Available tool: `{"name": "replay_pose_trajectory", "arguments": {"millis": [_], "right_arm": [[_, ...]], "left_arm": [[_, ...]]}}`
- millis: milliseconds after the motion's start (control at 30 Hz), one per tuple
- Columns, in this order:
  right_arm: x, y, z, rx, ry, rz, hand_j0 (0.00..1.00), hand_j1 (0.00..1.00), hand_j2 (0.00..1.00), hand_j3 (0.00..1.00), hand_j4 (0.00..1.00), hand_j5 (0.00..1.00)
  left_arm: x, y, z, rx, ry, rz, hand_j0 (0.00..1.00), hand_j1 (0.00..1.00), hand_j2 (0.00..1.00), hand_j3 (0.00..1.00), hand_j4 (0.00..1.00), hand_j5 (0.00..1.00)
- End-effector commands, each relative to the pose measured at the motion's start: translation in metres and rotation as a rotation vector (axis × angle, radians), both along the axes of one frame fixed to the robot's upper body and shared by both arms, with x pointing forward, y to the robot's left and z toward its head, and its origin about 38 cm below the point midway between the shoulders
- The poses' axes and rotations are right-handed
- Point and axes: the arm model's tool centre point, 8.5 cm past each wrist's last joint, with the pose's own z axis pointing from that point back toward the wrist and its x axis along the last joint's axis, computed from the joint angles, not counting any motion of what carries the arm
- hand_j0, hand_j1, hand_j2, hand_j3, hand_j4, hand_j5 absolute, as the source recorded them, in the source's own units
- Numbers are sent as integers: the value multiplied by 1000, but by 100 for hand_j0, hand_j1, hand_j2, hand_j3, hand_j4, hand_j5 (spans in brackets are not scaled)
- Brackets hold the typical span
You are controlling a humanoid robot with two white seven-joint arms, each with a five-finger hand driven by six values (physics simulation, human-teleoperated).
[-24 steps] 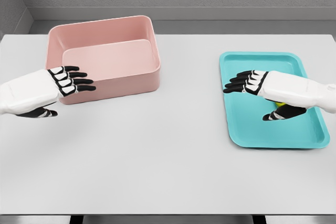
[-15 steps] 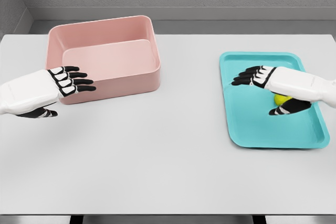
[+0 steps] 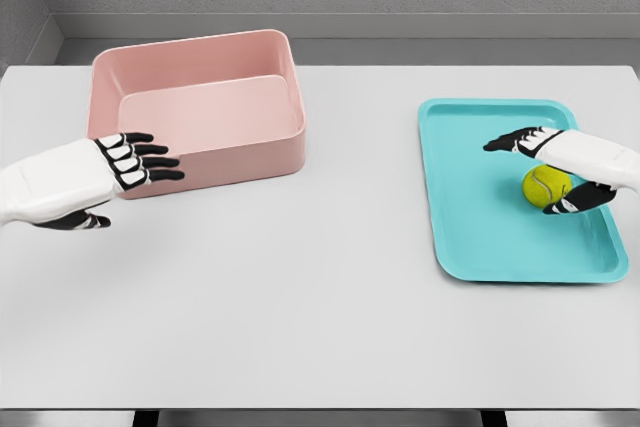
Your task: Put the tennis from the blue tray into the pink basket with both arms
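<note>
A yellow-green tennis ball lies on the blue tray, right of its middle. My right hand hovers at the ball's right side, fingers spread above it and thumb below it, open and holding nothing. The pink basket stands at the back left with nothing visible inside. My left hand floats open just in front of the basket's near left wall, fingers pointing right.
The tray and the basket stand on a light grey table. A grey wall runs behind the table's far edge.
My right hand has drawn back to the right across the tray, uncovering the tennis ball. The left hand has shifted slightly down.
</note>
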Motion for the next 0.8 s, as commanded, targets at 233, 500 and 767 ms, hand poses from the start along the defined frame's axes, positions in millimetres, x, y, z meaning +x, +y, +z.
{"name": "replay_pose_trajectory", "arguments": {"millis": [233,500,767], "right_arm": [[4,-30,-16,-25,39,-96,100,100,100,100,100,100],[7,-40,-28,-16,62,-142,100,100,100,100,100,100],[11,-30,-40,-16,69,-133,100,100,100,100,100,100]], "left_arm": [[-1,1,-2,2,12,-1,100,100,100,100,100,100],[-2,1,-2,4,15,-1,100,100,100,100,100,100],[-2,1,-4,2,18,-1,100,100,100,100,100,100]]}}
